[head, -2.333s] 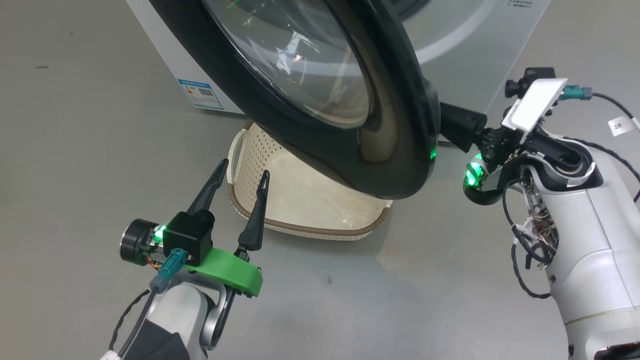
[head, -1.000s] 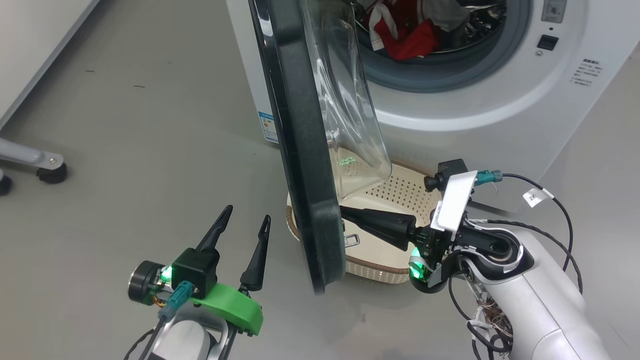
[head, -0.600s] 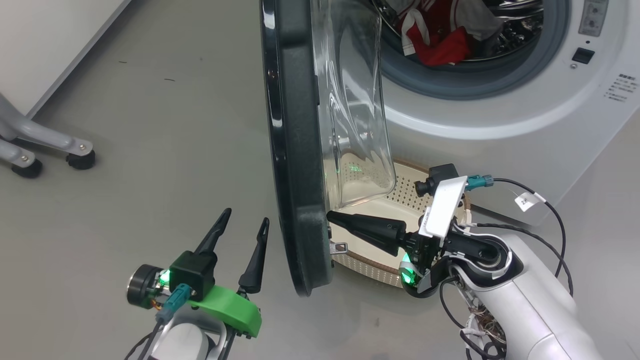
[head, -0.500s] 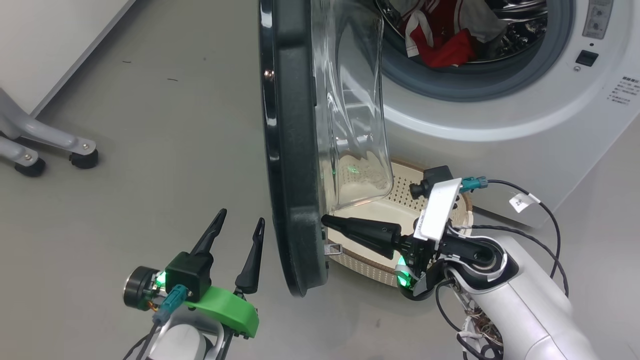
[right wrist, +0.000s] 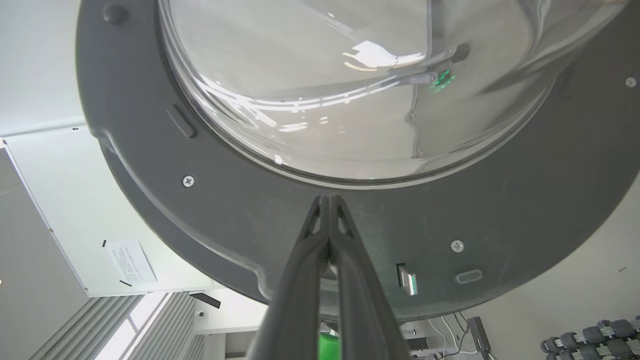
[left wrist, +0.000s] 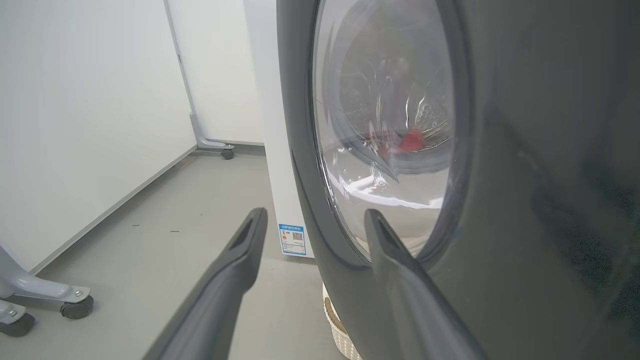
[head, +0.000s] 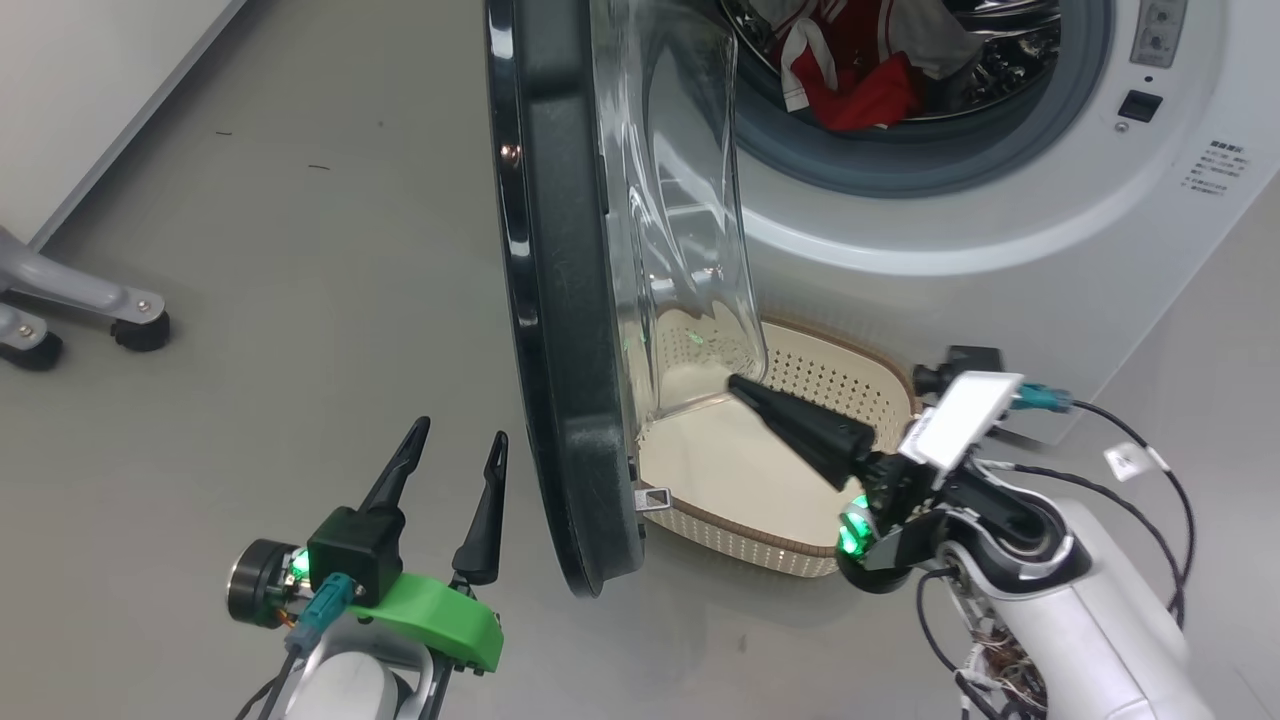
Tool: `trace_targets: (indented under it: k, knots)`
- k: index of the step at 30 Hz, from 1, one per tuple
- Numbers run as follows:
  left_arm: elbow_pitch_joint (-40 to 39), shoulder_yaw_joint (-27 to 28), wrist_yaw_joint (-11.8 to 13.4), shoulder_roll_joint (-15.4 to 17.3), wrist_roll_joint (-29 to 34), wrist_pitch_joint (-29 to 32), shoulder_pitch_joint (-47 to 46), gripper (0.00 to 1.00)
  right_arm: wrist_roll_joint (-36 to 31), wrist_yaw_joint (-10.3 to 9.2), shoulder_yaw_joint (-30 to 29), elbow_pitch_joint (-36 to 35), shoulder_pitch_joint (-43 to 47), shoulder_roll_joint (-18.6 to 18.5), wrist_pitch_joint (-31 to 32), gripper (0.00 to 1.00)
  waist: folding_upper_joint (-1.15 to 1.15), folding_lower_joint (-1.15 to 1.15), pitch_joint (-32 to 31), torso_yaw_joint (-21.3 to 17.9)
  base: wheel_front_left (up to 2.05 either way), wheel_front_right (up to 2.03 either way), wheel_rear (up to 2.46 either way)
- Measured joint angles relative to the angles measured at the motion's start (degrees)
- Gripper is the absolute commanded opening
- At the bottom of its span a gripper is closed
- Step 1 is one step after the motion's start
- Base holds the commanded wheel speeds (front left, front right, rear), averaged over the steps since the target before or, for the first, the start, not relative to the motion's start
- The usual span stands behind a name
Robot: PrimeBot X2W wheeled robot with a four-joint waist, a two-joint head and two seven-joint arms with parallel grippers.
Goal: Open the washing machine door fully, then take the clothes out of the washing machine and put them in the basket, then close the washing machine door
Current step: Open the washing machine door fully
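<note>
The washing machine door (head: pixel 565 330) stands open and edge-on to the head camera, its black ring facing the robot's left and its bulging glass bowl (head: pixel 680 200) facing right. Behind it the white washing machine (head: pixel 1000 230) shows its grey gasket and steel drum, where the clothes (head: pixel 850 70), red with white trim, lie. The basket (head: pixel 835 375) sits on the floor against the machine's front, below the drum opening, partly hidden by the door. The right gripper (head: pixel 738 383) is above the basket with its two fingers pressed together and nothing between them; its tips point at the door's inner face just under the glass, contact uncertain. The left gripper (head: pixel 458 432) is near the door's outer face with its fingers spread apart and empty. A blue label (left wrist: pixel 292 240) marks the cabinet's lower corner; a castered grey frame (head: pixel 130 320) stands at far left.
</note>
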Motion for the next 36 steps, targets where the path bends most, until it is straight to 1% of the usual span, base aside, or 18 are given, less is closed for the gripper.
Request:
trace_targets:
  k: [2,3,4,5,10,11,12,15,16,17,18,22,23,25,29,32,33,36]
  knots:
    - [-0.05,0.21,0.0,0.01,0.0,0.0,0.01,1.0,-0.07,-0.01,-2.45,-0.58,1.13,-0.02,-2.34,0.01,0.0,0.0,0.03,-0.22,0.0,0.0,0.0]
    - [-0.11,0.34,0.0,0.01,0.0,0.0,0.01,1.0,-0.31,0.0,-3.44,-0.88,1.75,-0.03,-3.54,0.35,0.0,0.0,0.04,-0.34,0.0,0.0,0.0]
    - [-0.16,0.49,0.0,0.01,0.0,0.0,0.02,1.0,-0.92,0.0,-4.21,-1.11,2.37,-0.1,-4.55,0.9,0.0,0.0,0.06,-0.46,0.0,0.0,0.0]
    - [-0.2,0.64,0.0,0.01,0.0,0.0,0.03,1.0,-1.36,0.0,-4.77,-1.4,3.09,-0.24,-5.28,1.0,0.0,0.0,0.07,-0.58,0.0,0.0,0.0]
    - [-0.29,1.34,0.02,0.05,-0.07,0.0,0.12,1.0,-5.53,0.0,-6.84,-2.13,6.49,-1.31,-10.39,1.0,0.0,0.0,-0.01,-1.36,0.0,0.0,0.0]
    - [-0.29,1.34,0.02,0.05,-0.07,0.0,0.12,1.0,-5.53,0.0,-6.84,-2.13,6.49,-1.31,-10.39,1.0,0.0,0.0,-0.01,-1.36,0.0,0.0,0.0]
    - [-0.32,1.49,0.03,0.03,-0.07,0.0,0.18,1.0,-8.16,0.0,-7.45,-2.31,7.66,-2.57,-12.61,1.0,0.0,0.0,-0.06,-1.59,0.0,0.0,0.0]
    - [-0.34,1.71,0.03,0.08,-0.07,0.0,0.38,1.0,-13.83,0.0,-7.42,-2.43,9.05,-4.08,-16.42,1.0,0.0,0.0,-0.15,-2.07,0.0,0.0,0.0]
    - [-0.34,1.64,0.02,0.05,-0.07,0.0,0.46,1.0,-15.39,0.0,-7.72,-2.53,9.59,-4.45,-17.94,1.0,0.0,0.0,-0.19,-2.16,0.0,0.0,0.0]
    - [-0.34,1.64,0.02,0.05,-0.07,0.0,0.46,1.0,-15.39,0.0,-7.72,-2.53,9.59,-4.45,-17.94,1.0,0.0,0.0,-0.19,-2.16,0.0,0.0,0.0]
    - [-0.3,1.66,0.02,0.05,-0.07,0.0,0.87,1.0,-20.91,0.0,-7.83,-2.82,10.84,-5.87,-22.43,1.0,0.0,0.0,-0.24,-2.31,0.0,0.0,0.0]
    - [-0.24,1.72,0.02,0.05,-0.07,0.0,0.98,1.0,-30.08,0.0,-7.23,-3.13,11.2,-8.08,-29.14,1.0,0.0,0.0,-0.43,-2.44,0.0,0.0,0.0]
    - [-0.24,1.72,0.02,0.05,-0.07,0.0,0.98,1.0,-30.08,0.0,-7.23,-3.13,11.2,-8.08,-29.14,1.0,0.0,0.0,-0.43,-2.44,0.0,0.0,0.0]
    - [-0.2,1.76,0.01,0.05,-0.07,0.01,0.99,1.0,-35.4,0.01,-6.75,-3.12,11.3,-9.45,-33.0,1.0,0.0,0.0,-0.54,-2.46,0.0,0.0,0.0]
    - [-0.23,2.04,0.0,0.05,-0.09,0.0,1.02,1.0,-48.09,0.02,-4.92,-2.71,11.33,-13.39,-40.44,1.0,0.0,0.0,-0.7,-2.48,0.0,0.0,0.0]
    - [-0.2,2.05,-0.04,0.05,-0.19,0.0,1.1,1.0,-55.71,-0.07,-3.79,-2.21,11.32,-15.05,-45.62,1.0,0.0,0.0,-0.86,-2.49,0.0,0.0,0.0]
    - [-0.11,2.02,-0.05,0.04,-0.25,0.0,1.13,1.0,-57.99,-0.36,-3.57,-2.1,11.3,-15.32,-47.6,1.0,0.0,0.0,-0.95,-2.49,0.0,0.0,0.0]
    - [0.12,1.94,-0.07,0.05,-0.33,0.0,1.35,1.0,-64.16,-2.48,-2.7,-1.89,11.28,-16.31,-52.77,1.0,0.0,0.0,-1.44,-2.44,0.0,0.0,0.0]
